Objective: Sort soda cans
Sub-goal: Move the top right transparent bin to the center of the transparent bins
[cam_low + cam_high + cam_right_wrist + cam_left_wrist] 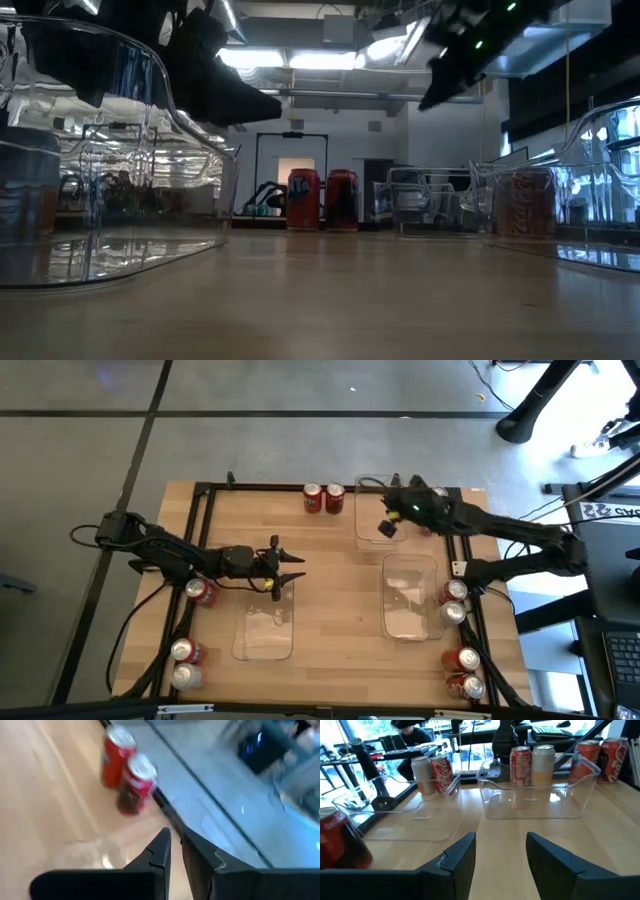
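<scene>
Several soda cans stand upright around the table's edges. Two red ones (313, 498) (335, 497) are at the far edge and show in the right wrist view too (117, 755) (137, 782). One red can (200, 592) and a pair (185, 652) (185, 677) stand on the left. Several more (455, 590) (465, 660) stand on the right. My left gripper (285, 565) (500, 855) is open over bare wood, just beyond the left tray, with nothing between its fingers. My right gripper (388, 525) (176, 845) is shut and empty, raised over the far tray.
Three clear plastic trays lie on the wooden table: one near left (265, 622), one near right (410, 598), and one at the far edge (375, 510) under my right gripper. A black frame rail (205, 520) borders the table. Bare wood lies between the two near trays.
</scene>
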`<action>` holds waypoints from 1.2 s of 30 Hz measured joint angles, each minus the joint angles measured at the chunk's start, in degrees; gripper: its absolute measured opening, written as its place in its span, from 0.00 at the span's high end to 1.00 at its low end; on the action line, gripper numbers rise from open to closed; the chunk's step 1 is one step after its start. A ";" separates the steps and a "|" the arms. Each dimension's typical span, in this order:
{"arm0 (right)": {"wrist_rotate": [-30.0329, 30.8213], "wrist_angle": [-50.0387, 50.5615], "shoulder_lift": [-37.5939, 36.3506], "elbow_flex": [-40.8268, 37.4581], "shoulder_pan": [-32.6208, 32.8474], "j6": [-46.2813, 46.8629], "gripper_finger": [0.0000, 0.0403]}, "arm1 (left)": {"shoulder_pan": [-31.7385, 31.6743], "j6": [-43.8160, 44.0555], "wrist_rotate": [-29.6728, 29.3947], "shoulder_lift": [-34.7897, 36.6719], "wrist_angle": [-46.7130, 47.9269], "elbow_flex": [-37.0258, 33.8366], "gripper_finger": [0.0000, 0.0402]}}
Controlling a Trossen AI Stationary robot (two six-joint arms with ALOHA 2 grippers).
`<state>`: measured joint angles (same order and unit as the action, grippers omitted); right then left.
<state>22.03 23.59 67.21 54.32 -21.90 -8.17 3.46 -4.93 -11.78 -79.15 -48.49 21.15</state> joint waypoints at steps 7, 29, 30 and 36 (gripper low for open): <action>-12.27 10.63 9.73 5.73 -5.46 2.92 0.80 | 0.88 -1.20 0.03 0.00 0.29 0.00 0.59; -34.63 21.09 16.15 9.80 -5.76 3.17 0.40 | 0.97 -0.02 0.03 0.00 1.49 0.02 0.59; -34.65 20.85 16.58 9.80 -5.69 3.17 0.41 | 0.96 -0.01 0.03 0.00 1.46 0.02 0.59; -34.31 19.39 21.05 9.78 -4.46 3.06 0.49 | 0.97 0.18 0.03 0.00 1.46 0.02 0.59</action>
<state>-12.28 42.98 88.26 64.10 -26.36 -5.11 4.43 -4.75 -11.75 -79.15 -47.03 21.17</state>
